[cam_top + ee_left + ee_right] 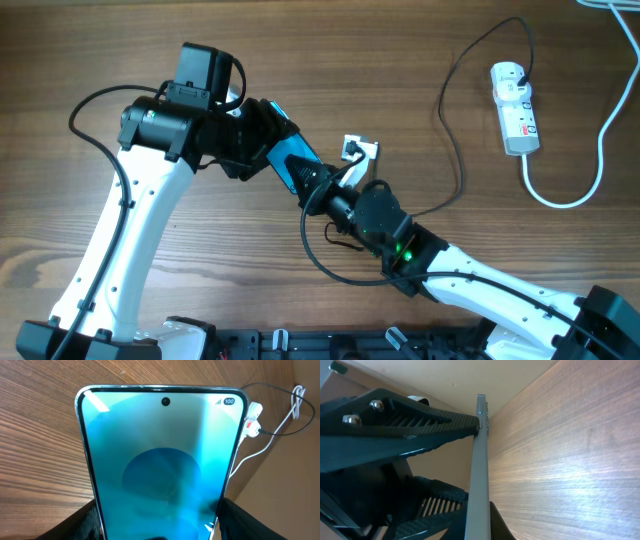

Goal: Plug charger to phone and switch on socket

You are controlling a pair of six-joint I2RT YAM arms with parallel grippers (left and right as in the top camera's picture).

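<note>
The phone (297,160) has a cyan screen and is held above the table between the two arms. My left gripper (283,152) is open at its sides; the screen fills the left wrist view (160,455), with my left fingers (160,532) at its lower edges. My right gripper (340,190) meets the phone's other end. In the right wrist view its fingers (481,522) close on both faces of the thin grey phone edge (480,460). The white socket (515,108) (252,419) lies at the far right. The black charger cable (455,130) (275,434) runs from it toward my right wrist; its tip is hidden.
A thick white cord (590,180) (250,457) loops from the socket off the top right corner. A small white piece (360,149) shows by the phone's right end. The left gripper's black finger (405,425) crowds the right wrist view. Wooden table all round.
</note>
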